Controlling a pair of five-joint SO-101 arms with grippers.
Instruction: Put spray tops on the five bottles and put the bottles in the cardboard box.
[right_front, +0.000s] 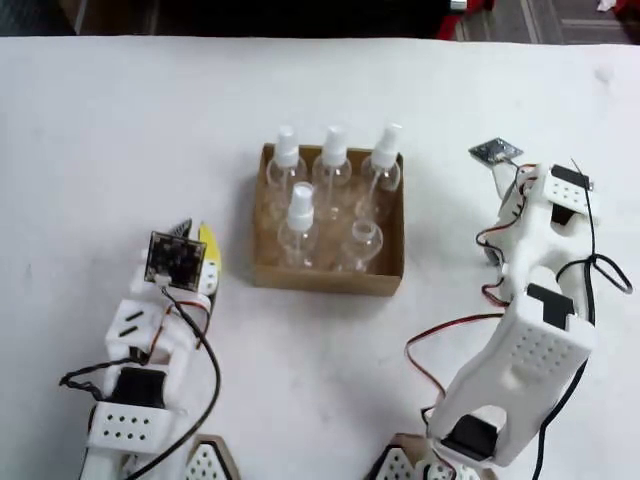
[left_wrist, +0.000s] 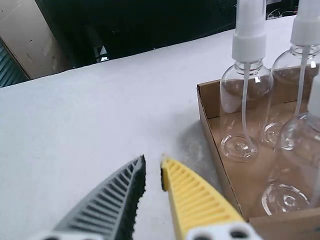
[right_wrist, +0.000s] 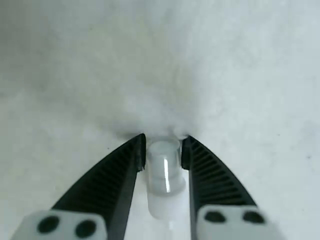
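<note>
Cardboard box (right_front: 330, 278) holds five bottles (right_front: 300, 235), four topped (near-right one (right_front: 360, 242) seemingly bare); right gripper (right_wrist: 162, 141) pinches a spray top (right_wrist: 164, 175), left gripper (left_wrist: 152, 169) closed, empty.

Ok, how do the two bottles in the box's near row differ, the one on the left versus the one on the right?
The near-left bottle wears a white spray top; the near-right bottle has a bare, open neck. With its top on, the near-left bottle stands taller than the near-right bottle. Both are clear, upright and inside the cardboard box.
</note>
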